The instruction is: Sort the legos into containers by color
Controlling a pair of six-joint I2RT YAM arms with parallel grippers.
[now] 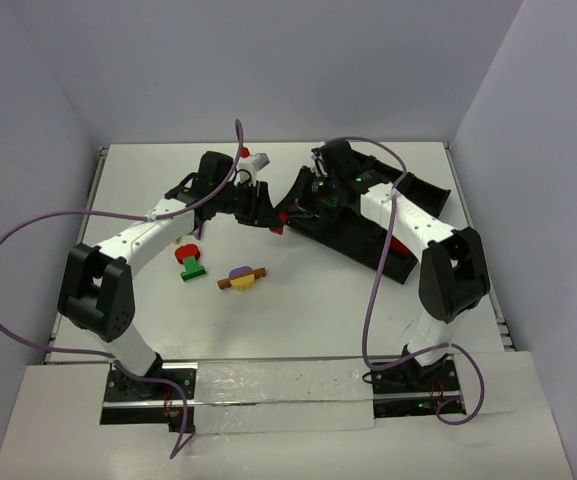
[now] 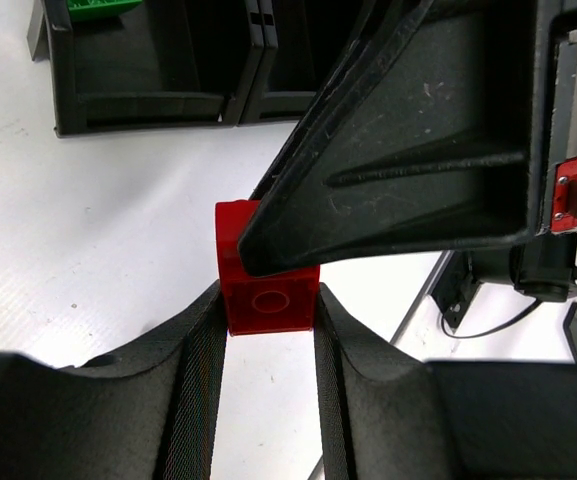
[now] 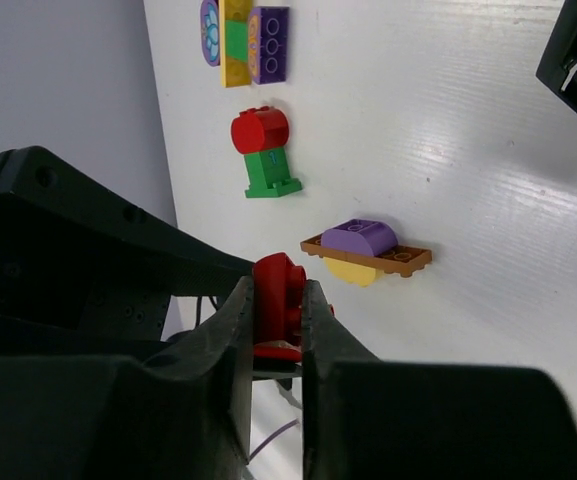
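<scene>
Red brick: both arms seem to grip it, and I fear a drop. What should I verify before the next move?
1. Grip of left fingers on red brick: ok, shut on it.
2. Grip of right fingers on the same brick: ok, shut on it.
3. Single brick or two joined pieces: cannot tell.
4. The tray near the meeting point: ok.
5. Free bin for red: cannot tell.
6. The red-green cluster apart from both sets of fingers: ok.
</scene>
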